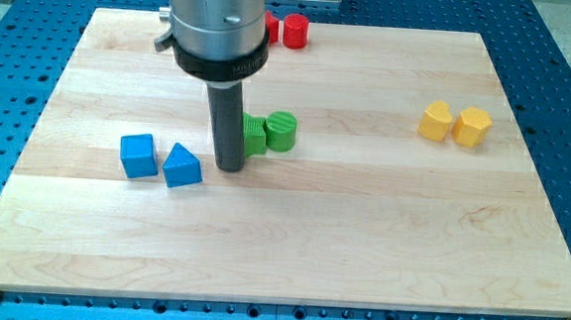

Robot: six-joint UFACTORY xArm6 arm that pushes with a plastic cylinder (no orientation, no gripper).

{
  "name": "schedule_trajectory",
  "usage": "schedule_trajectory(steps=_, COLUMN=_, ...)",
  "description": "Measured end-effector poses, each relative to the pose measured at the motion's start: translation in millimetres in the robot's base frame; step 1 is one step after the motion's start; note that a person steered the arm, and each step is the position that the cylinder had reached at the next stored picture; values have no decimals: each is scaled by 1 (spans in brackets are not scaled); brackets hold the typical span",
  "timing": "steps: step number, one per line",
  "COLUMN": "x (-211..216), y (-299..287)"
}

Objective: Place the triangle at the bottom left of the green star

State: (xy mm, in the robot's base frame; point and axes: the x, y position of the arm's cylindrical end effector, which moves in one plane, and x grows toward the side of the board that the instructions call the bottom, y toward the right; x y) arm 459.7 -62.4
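A blue triangle block (182, 167) lies left of centre on the wooden board (360, 234). A green star block (254, 135) sits at the centre, partly hidden behind the rod, with a green cylinder (280, 131) touching its right side. My tip (230, 166) rests on the board just in front of and left of the green star, a short gap to the right of the blue triangle.
A blue cube (138, 155) sits just left of the triangle. Two red blocks (293, 30) stand at the board's top edge, one mostly hidden by the arm. Two yellow blocks (435, 121) (472, 127) sit together at the right.
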Motion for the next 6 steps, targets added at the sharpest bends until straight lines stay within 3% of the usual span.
schedule_trajectory(steps=1, x=-40, y=-47)
schedule_trajectory(steps=2, x=-27, y=-111)
schedule_trajectory(steps=3, x=21, y=-108)
schedule_trajectory(steps=4, x=22, y=-137)
schedule_trajectory(steps=5, x=74, y=-103)
schedule_trajectory(steps=6, x=63, y=-49)
